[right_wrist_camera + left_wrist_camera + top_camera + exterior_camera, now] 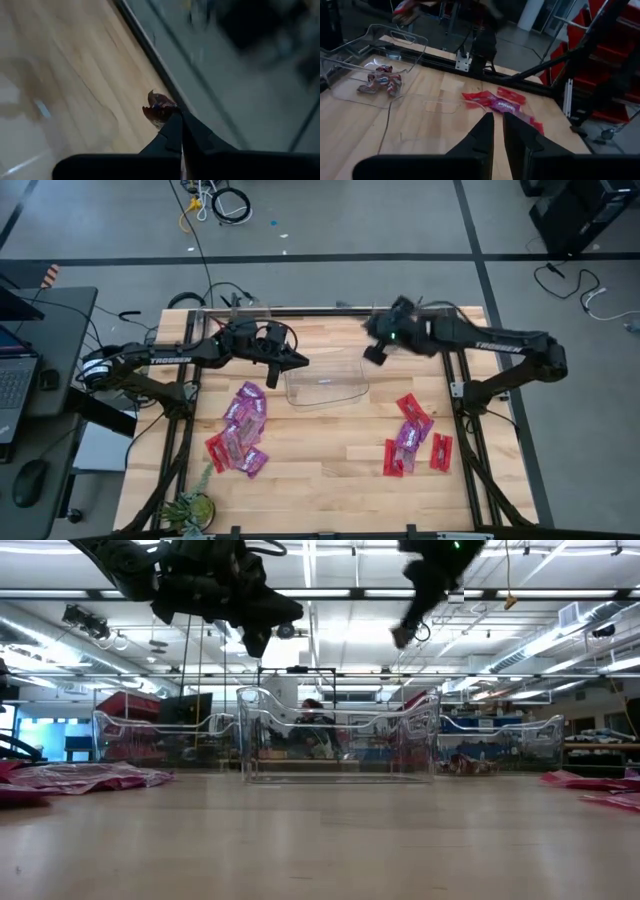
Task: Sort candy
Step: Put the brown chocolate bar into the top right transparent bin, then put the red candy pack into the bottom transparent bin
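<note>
The right gripper (179, 117) is up in the air over the far edge of the wooden table (330, 465), beside the clear bin (326, 386). Its fingers are pinched tight on one small dark red candy (158, 109), which sticks out from the tips. The left gripper (298, 361) hangs above the left side of the same bin, with its fingers only a little apart and nothing between them. Some candy (381, 81) sits inside a bin. One pile of candy (238, 430) lies on the table's left side, and another pile (412, 440) lies on the right side, both well below the grippers.
</note>
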{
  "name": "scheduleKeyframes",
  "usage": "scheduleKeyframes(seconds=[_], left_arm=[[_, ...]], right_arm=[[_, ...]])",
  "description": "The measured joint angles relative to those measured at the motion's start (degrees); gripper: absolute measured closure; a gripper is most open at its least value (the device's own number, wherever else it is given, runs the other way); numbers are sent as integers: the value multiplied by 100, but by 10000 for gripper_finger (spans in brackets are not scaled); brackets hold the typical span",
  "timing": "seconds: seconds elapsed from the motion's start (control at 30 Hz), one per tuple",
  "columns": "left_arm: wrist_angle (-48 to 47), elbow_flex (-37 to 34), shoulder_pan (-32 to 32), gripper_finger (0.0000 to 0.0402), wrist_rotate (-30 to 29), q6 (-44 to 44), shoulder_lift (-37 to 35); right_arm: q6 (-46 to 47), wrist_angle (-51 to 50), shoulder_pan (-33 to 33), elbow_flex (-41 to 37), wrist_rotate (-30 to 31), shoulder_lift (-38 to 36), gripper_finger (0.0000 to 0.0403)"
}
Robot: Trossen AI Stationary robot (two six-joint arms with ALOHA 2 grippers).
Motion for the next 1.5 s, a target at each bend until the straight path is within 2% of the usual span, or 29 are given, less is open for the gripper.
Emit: scheduleKeyframes(seconds=[0.13, 0.27, 0.37, 0.6, 0.73, 0.9, 1.03, 1.33, 1.4, 1.5], left_arm=[[-41, 0, 0, 357, -4, 221, 0], [-157, 0, 0, 357, -3, 318, 0], [-266, 0, 0, 357, -2, 459, 0], [-399, 0, 0, 357, -2, 600, 0], [-442, 0, -11, 357, -2, 616, 0], [-482, 0, -15, 357, -2, 838, 0], [-640, 0, -56, 357, -96, 1090, 0], [-772, 0, -289, 357, -376, 1315, 0], [-821, 0, -356, 358, -482, 1415, 0], [-981, 0, -452, 364, -655, 1510, 0]], right_arm=[[460, -514, -846, -261, -356, -45, 403], [435, -285, -1668, -824, -836, -36, 403], [418, -29, -2163, -1248, -971, -31, 403], [403, 612, -2957, -1972, -1522, -31, 403], [402, 800, -3211, -2255, -1579, -31, 403], [402, 743, -3386, -2403, -1803, -31, 402], [397, 753, -3389, -2422, -1879, -31, 384], [289, 363, -3056, -2033, -1405, -142, 294], [292, 201, -2805, -1913, -1433, -282, 275], [508, -47, -2326, -1798, -1806, -496, 252]])
